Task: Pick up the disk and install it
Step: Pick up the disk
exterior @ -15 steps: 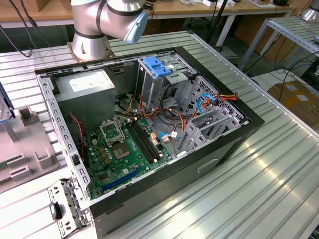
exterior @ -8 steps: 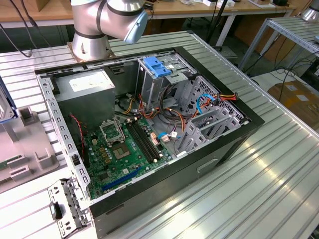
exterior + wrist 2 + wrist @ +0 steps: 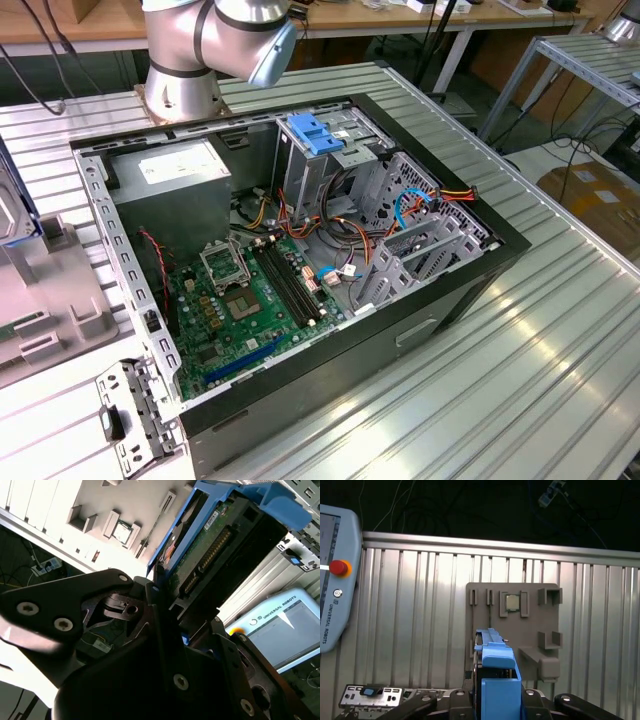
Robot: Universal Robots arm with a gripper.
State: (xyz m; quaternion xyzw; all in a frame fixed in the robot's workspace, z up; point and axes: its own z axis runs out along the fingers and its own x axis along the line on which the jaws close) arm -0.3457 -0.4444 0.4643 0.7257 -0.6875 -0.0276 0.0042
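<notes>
Disk (image 3: 215, 545): flat black rectangular slab, green circuit-board face, glossy bright-blue plastic rails, clamped edgewise in the matte black hand (image 3: 162, 597) over the ribbed metal table (image 3: 420, 610).

One open computer case (image 3: 350, 372) sits mid-frame in the exterior view, holding one motherboard (image 3: 250, 300), one grey power supply box (image 3: 170, 190) and one pale-blue clip (image 3: 315, 133). Elsewhere: one disk (image 3: 215, 535), one gripper (image 3: 162, 587), one grey fixture plate (image 3: 525, 627), one processor chip (image 3: 513, 603), one teach pendant (image 3: 337, 580).
</notes>
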